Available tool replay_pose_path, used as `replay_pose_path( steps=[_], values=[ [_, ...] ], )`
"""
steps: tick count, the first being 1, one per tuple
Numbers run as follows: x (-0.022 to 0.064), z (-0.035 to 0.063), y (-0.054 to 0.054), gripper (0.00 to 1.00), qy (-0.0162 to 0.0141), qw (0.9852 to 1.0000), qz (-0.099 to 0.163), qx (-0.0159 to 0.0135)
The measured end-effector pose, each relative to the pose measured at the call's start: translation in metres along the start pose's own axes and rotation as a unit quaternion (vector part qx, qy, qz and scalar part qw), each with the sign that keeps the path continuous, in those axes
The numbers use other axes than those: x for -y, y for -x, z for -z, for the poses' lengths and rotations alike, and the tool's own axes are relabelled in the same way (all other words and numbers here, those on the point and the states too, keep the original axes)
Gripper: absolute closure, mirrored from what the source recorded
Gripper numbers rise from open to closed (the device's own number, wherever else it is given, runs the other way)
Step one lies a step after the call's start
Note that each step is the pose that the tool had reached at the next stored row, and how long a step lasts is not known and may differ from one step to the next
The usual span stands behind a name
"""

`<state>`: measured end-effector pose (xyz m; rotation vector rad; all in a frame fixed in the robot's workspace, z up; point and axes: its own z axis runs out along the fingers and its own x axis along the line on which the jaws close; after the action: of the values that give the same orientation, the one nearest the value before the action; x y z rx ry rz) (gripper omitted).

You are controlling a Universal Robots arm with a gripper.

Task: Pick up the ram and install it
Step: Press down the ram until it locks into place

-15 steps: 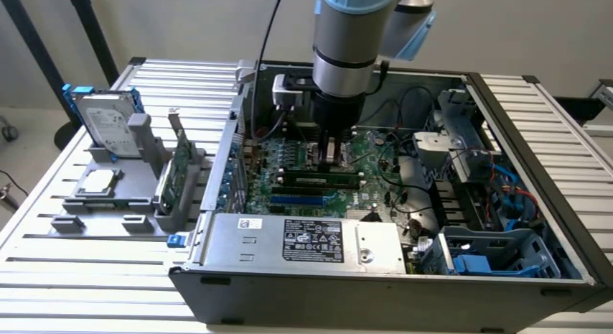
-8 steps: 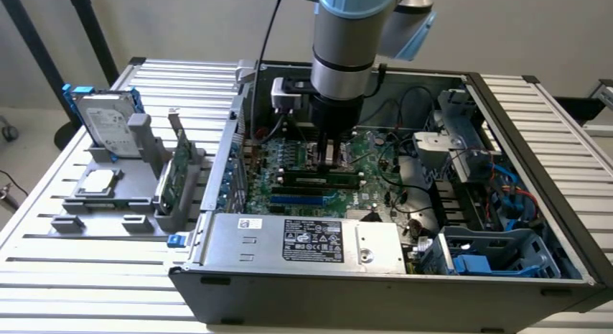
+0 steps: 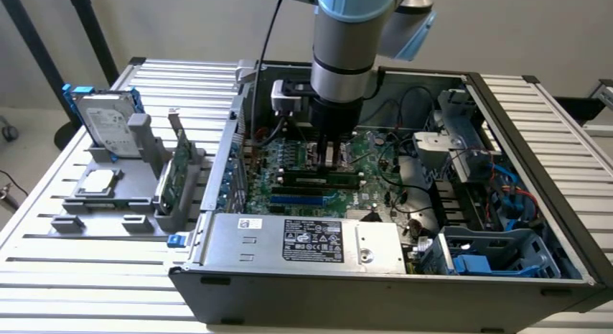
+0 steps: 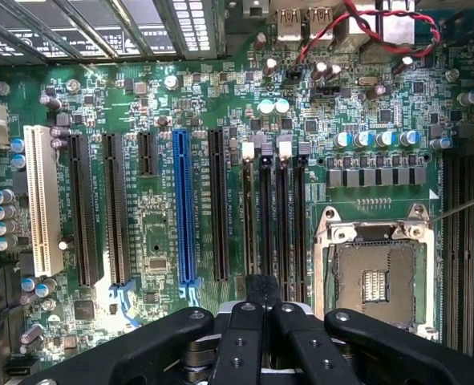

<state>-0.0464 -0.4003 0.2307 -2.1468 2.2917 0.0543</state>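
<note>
The claw (image 4: 262, 317) is pressed together above the motherboard (image 4: 164, 241), directly over the black memory slots (image 4: 265, 216). The ram (image 3: 321, 181) lies seated in a slot below it, beside the processor socket (image 4: 377, 277). The open computer case (image 3: 536, 176) rests on a slatted metal table (image 3: 77, 262), with a hard drive (image 3: 103, 126) standing in a grey holder at the exterior view's left.

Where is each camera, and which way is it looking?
Exterior view: it sits off the arm, above and in front of the open computer case, looking down at the table; the arm's grey column and its gripper show, down over the green motherboard.
Wrist view: it rides on the arm's wrist and looks straight onto the motherboard; the gripper shows, its black fingers shut together.
Shared: both see the motherboard, the gripper and the ram at the fingertips.
</note>
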Motion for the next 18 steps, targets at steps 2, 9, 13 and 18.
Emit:
replay_pose_path(
  steps=[2,9,13,18],
  values=[
    [0.0,-0.0009,0.0,0.89,0.0,1.0,0.0,-0.0001],
    [-0.0003,-0.0039,0.0,0.89,0.0,1.0,0.003,0.0],
    [-0.0005,0.003,-0.001,0.89,0.0009,1.0,0.003,0.0004],
    [-0.0008,0.0145,-0.001,0.89,0.0031,1.0,0.003,-0.0001]
  ],
)
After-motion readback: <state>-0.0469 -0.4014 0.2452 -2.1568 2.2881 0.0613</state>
